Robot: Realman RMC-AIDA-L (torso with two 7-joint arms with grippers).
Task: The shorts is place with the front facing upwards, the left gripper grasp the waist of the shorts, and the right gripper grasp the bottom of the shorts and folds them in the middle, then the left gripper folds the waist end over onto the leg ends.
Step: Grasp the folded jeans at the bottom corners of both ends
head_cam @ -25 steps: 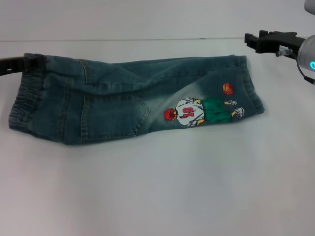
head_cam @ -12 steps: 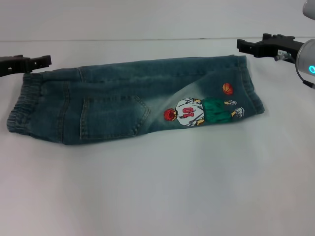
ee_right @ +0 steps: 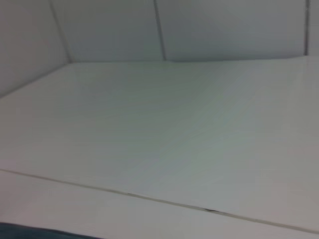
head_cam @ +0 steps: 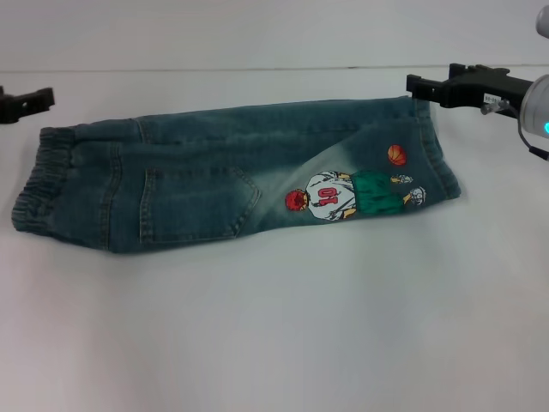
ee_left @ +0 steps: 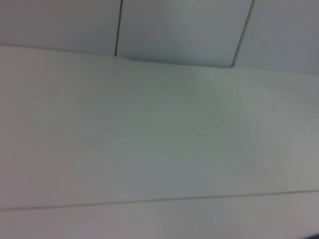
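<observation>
The denim shorts [head_cam: 214, 176] lie flat on the white table [head_cam: 274, 326], folded lengthwise. Their elastic waist [head_cam: 39, 184] is at the left, and the leg ends [head_cam: 433, 159] with a cartoon basketball-player print [head_cam: 352, 193] are at the right. My left gripper [head_cam: 30, 101] hovers open just beyond the waist's far corner, clear of the cloth. Above the far corner of the leg ends hangs my right gripper [head_cam: 426, 87]. A sliver of denim [ee_right: 30, 234] shows in the right wrist view.
The table's far edge [head_cam: 257, 69] meets a pale wall behind the shorts. Both wrist views show mostly white table surface [ee_left: 159, 129] and wall panels [ee_right: 224, 30].
The left gripper let go of the waist and drew back to the left. The waist settled flat. The right gripper shifted left toward the leg ends' far corner.
</observation>
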